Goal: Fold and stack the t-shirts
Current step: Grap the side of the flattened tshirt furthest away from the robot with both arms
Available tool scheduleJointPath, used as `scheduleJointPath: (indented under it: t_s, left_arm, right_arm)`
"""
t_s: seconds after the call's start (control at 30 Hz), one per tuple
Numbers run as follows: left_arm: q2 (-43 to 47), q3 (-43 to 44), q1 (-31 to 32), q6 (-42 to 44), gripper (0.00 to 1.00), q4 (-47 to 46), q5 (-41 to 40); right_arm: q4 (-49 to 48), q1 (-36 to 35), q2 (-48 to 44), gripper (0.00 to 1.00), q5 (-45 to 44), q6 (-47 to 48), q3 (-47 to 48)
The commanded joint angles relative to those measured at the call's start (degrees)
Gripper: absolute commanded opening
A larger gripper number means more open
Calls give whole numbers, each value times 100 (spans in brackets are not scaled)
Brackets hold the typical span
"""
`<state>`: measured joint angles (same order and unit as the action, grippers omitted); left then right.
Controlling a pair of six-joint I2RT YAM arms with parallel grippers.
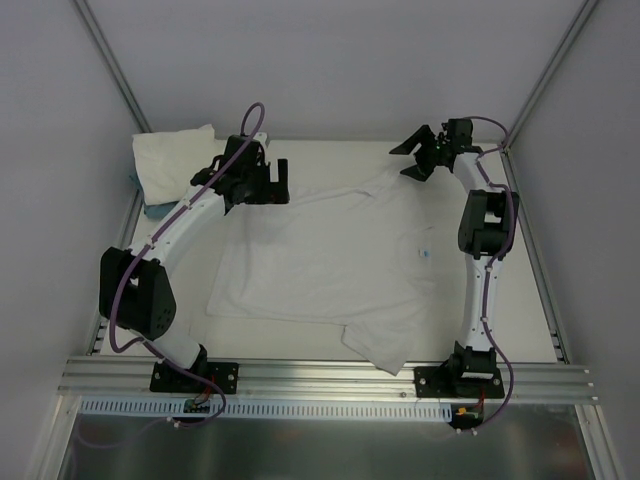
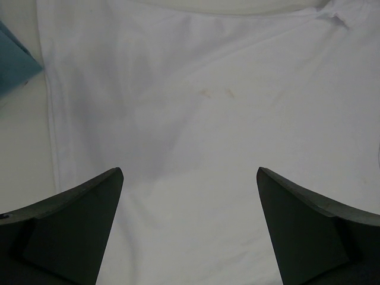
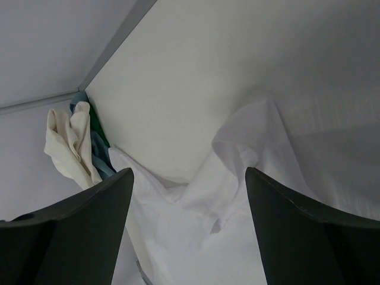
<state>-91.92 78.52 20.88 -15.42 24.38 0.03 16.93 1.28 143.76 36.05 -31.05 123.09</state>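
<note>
From above, one shirt [image 1: 330,265] lies spread flat across the middle of the table [image 1: 530,300], a sleeve trailing toward the lower edge. That flat lay is probably so its edges can be picked up for a fold. A folded cream pile [image 1: 175,160] sits at the upper left, likely the stack that finished shirts go on, with a teal item [image 1: 155,211] peeking out beneath it. The left gripper [image 1: 268,182] hangs over the shirt's upper left edge and the right gripper [image 1: 415,160] over its upper right corner. The pair appear set to take the far edge at both ends. In the left wrist view, the fingers [image 2: 71,225] stand spread as wide as they go with nothing between them. Smooth cloth fills the frame below, and the teal item shows at the upper left. In the right wrist view, the jaws are also well apart and hold nothing. A rumpled sleeve lies at lower centre beneath them, which looks like the part that needs gripping or straightening next, and the pile sits at the left edge against the wall.
</note>
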Motion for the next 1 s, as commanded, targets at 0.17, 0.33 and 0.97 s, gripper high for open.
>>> scheduleJointPath:
  t_s: [0.17,0.33,0.97]
  left_arm:
    - [-133,313,-32,197,99,-74,243]
    - [-186,339,-41,180,99,-100,287]
    - [-283,471,-32,215,99,14,252]
  right_arm:
    - [232,162,-427,81,-107,397,6]
    - [276,294,-534,81,-116,521,-162]
    - [223,312,-261,80,-98,327,295]
